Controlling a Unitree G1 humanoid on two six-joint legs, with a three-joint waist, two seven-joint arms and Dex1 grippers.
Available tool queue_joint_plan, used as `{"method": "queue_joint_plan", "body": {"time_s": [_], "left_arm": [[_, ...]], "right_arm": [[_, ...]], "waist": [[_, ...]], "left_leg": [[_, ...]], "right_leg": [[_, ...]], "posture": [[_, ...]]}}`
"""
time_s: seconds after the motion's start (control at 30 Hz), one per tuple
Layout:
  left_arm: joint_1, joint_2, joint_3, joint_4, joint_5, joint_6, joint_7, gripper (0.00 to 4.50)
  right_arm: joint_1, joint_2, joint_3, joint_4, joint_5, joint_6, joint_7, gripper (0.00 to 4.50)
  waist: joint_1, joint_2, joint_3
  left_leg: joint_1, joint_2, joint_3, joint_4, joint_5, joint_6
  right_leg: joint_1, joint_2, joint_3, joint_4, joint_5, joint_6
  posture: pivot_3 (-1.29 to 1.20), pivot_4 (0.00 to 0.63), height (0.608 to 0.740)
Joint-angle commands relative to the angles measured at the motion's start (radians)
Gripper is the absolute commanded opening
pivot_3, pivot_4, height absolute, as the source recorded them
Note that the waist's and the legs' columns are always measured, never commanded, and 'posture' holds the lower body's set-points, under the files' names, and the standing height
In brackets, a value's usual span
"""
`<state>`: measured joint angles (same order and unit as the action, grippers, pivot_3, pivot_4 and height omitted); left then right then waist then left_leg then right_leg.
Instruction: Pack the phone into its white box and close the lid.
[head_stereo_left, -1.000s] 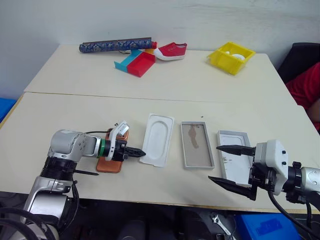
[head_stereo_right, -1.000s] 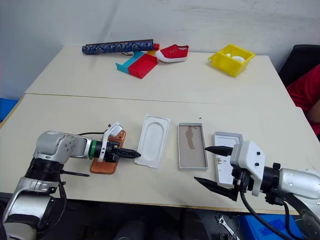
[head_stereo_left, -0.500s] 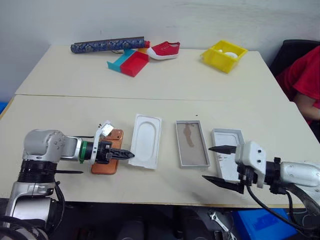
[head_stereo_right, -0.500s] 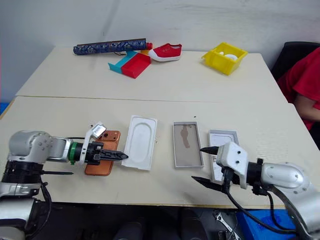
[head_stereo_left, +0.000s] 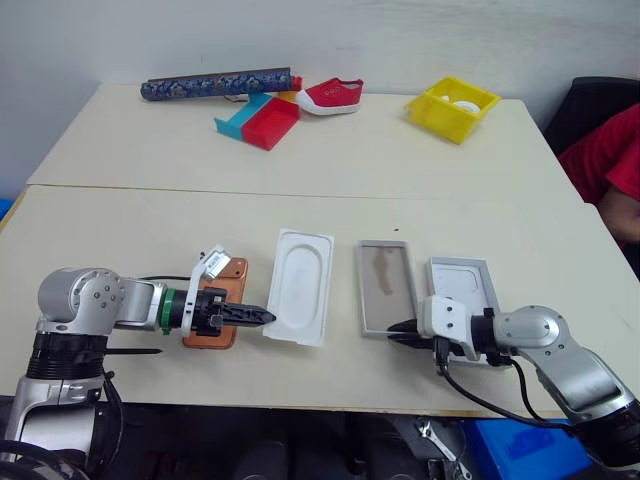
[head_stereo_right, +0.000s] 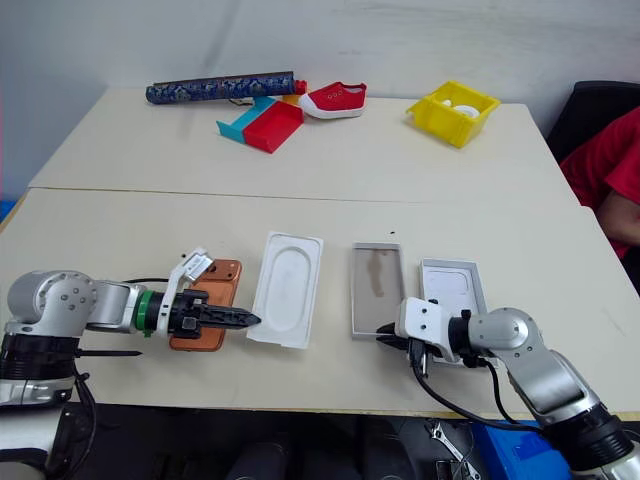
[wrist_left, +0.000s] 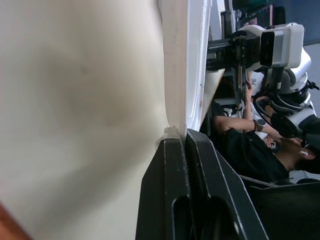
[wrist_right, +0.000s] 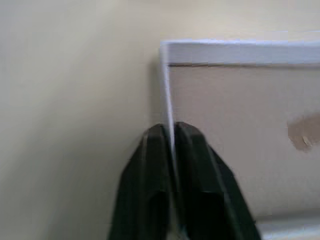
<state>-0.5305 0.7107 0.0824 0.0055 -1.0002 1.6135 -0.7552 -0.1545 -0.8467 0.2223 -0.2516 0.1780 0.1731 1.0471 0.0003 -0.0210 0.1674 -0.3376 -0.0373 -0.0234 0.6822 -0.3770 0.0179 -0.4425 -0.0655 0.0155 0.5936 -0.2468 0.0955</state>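
The copper-orange phone (head_stereo_left: 231, 272) lies flat on the table, left of a white insert with an oval recess (head_stereo_left: 300, 300). My left gripper (head_stereo_left: 265, 317) hovers over the phone, shut, its tips against the insert's near edge (wrist_left: 196, 75). I cannot tell whether it pinches that edge. The white box (head_stereo_left: 383, 290), a shallow tray with a grey-brown smeared floor, lies right of the insert. My right gripper (head_stereo_left: 396, 328) is shut on the thin wall (wrist_right: 166, 95) at the middle of the tray's near side. The lid (head_stereo_left: 463, 285) lies inside-up just right of the tray.
At the back of the table are a blue patterned roll (head_stereo_left: 215, 84), a red and teal box (head_stereo_left: 262, 120), a red shoe (head_stereo_left: 335, 96) and a yellow bin (head_stereo_left: 452, 108). A person in red (head_stereo_left: 612, 160) sits at the far right. The table's front edge runs just below both grippers.
My right gripper has come down from above the lid to the tray's near side and gone from open to shut on its wall. The left gripper stays shut over the phone.
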Motion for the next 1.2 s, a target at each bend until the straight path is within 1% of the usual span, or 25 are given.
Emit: {"method": "queue_joint_plan", "body": {"time_s": [0.03,0.2,0.33,0.4,0.43,0.47,0.53,0.6,0.67,0.73,0.83,0.87,0.93,1.03,1.1,1.2], "left_arm": [[0.002,-0.048,0.035,-0.040,-0.097,0.001,0.085,0.00],[-0.014,-0.161,0.034,-0.035,-0.205,0.001,0.269,0.00],[-0.025,-0.238,0.029,-0.009,-0.255,0.001,0.397,0.00],[-0.028,-0.278,0.037,0.019,-0.265,0.001,0.456,0.00],[-0.031,-0.297,0.039,0.032,-0.271,0.001,0.484,0.00],[-0.033,-0.315,0.040,0.039,-0.275,0.001,0.507,0.00],[-0.042,-0.343,0.037,0.050,-0.282,0.001,0.542,0.00],[-0.059,-0.381,0.053,0.072,-0.293,0.001,0.570,0.00],[-0.082,-0.397,0.047,0.101,-0.308,0.001,0.587,0.00],[-0.103,-0.414,0.028,0.118,-0.299,0.001,0.598,0.00],[-0.130,-0.445,0.006,0.145,-0.282,0.001,0.604,0.00],[-0.139,-0.456,-0.005,0.152,-0.273,0.001,0.603,0.00],[-0.159,-0.477,-0.025,0.169,-0.239,0.001,0.600,0.00],[-0.186,-0.498,-0.039,0.200,-0.181,0.001,0.588,0.00],[-0.204,-0.504,-0.057,0.220,-0.137,0.000,0.572,0.00],[-0.218,-0.505,-0.078,0.230,-0.097,0.001,0.537,0.00]], "right_arm": [[0.033,-0.024,-0.011,-0.099,0.019,-0.001,0.039,0.01],[0.068,-0.005,-0.009,-0.200,0.016,0.078,-0.002,0.01],[0.073,0.031,0.008,-0.189,-0.037,0.088,-0.065,0.01],[0.077,0.038,0.015,-0.181,-0.052,0.079,-0.070,0.01],[0.082,0.041,0.014,-0.185,-0.044,0.090,-0.068,0.42],[0.088,0.040,0.011,-0.194,-0.035,0.103,-0.064,0.62],[0.099,0.032,0.002,-0.214,-0.033,0.106,-0.063,1.29],[0.113,0.021,-0.022,-0.246,-0.022,0.117,-0.064,2.00],[0.137,0.007,-0.064,-0.288,0.004,0.138,-0.065,2.71],[0.179,-0.020,-0.138,-0.351,0.053,0.174,-0.057,3.33],[0.261,-0.052,-0.297,-0.451,0.177,0.256,-0.044,4.38],[0.296,-0.057,-0.381,-0.487,0.246,0.301,-0.039,4.45],[0.377,-0.059,-0.578,-0.544,0.388,0.391,-0.020,4.45],[0.462,-0.059,-0.772,-0.585,0.516,0.476,-0.012,4.45],[0.507,-0.049,-0.853,-0.605,0.567,0.509,-0.025,4.45],[0.543,-0.041,-0.892,-0.628,0.596,0.524,-0.055,4.45]], "waist": [[0.003,0.000,0.000],[0.006,0.000,0.000],[0.004,0.000,0.000],[0.005,0.000,0.000],[0.006,0.000,0.000],[0.008,0.000,0.000],[0.011,-0.001,0.000],[0.015,-0.001,0.000],[0.022,-0.001,0.000],[0.024,-0.001,0.000],[0.027,0.000,0.000],[0.027,0.000,0.000],[0.033,0.000,0.000],[0.033,0.000,0.000],[0.029,0.000,0.000],[0.025,0.000,0.000]], "left_leg": [[0.000,0.000,0.000,0.000,0.000,0.000],[0.000,0.000,-0.003,0.000,0.001,-0.001],[0.001,-0.001,-0.003,0.001,0.001,-0.002],[0.001,-0.001,-0.003,0.001,0.002,-0.003],[0.001,-0.001,-0.003,0.001,0.002,-0.003],[0.001,-0.001,-0.003,0.001,0.002,-0.003],[0.001,-0.002,-0.003,0.001,0.002,-0.003],[0.001,-0.002,-0.003,0.001,0.002,-0.003],[0.001,-0.002,-0.004,0.001,0.003,-0.003],[0.001,-0.002,-0.005,0.001,0.003,-0.003],[0.001,-0.003,-0.007,0.001,0.003,-0.003],[0.001,-0.003,-0.008,0.001,0.003,-0.003],[0.001,-0.003,-0.010,0.001,0.003,-0.003],[0.002,-0.003,-0.013,0.001,0.003,-0.003],[0.003,-0.003,-0.014,0.001,0.003,-0.003],[0.003,-0.003,-0.014,0.001,0.003,-0.003]], "right_leg": [[0.000,0.000,0.000,0.000,0.000,0.000],[0.000,-0.001,-0.002,0.002,0.000,0.000],[0.000,-0.001,-0.003,0.003,0.000,0.000],[0.000,-0.001,-0.003,0.003,0.000,0.000],[0.000,-0.001,-0.003,0.003,0.000,0.000],[0.000,-0.001,-0.003,0.003,0.000,0.000],[0.000,-0.001,-0.004,0.003,0.000,0.000],[0.000,-0.001,-0.004,0.003,0.000,0.000],[0.000,-0.001,-0.005,0.003,0.000,0.000],[0.001,-0.001,-0.006,0.003,0.000,0.000],[0.003,-0.002,-0.007,0.002,0.000,0.000],[0.004,-0.002,-0.008,0.000,0.000,0.000],[0.006,-0.003,-0.010,-0.001,0.000,0.000],[0.010,-0.003,-0.012,-0.003,0.000,0.000],[0.012,-0.003,-0.013,-0.004,0.000,0.000],[0.012,-0.003,-0.013,-0.003,0.000,0.000]], "posture": [[0.00,0.150,0.740],[0.00,0.150,0.740],[0.00,0.150,0.740],[0.00,0.150,0.740],[0.00,0.150,0.740],[0.00,0.150,0.740],[0.00,0.150,0.740],[0.00,0.150,0.740],[0.00,0.150,0.740],[0.00,0.150,0.740],[0.00,0.150,0.740],[0.00,0.150,0.740],[0.00,0.150,0.740],[0.00,0.150,0.740],[0.00,0.150,0.740],[0.00,0.150,0.740]]}}
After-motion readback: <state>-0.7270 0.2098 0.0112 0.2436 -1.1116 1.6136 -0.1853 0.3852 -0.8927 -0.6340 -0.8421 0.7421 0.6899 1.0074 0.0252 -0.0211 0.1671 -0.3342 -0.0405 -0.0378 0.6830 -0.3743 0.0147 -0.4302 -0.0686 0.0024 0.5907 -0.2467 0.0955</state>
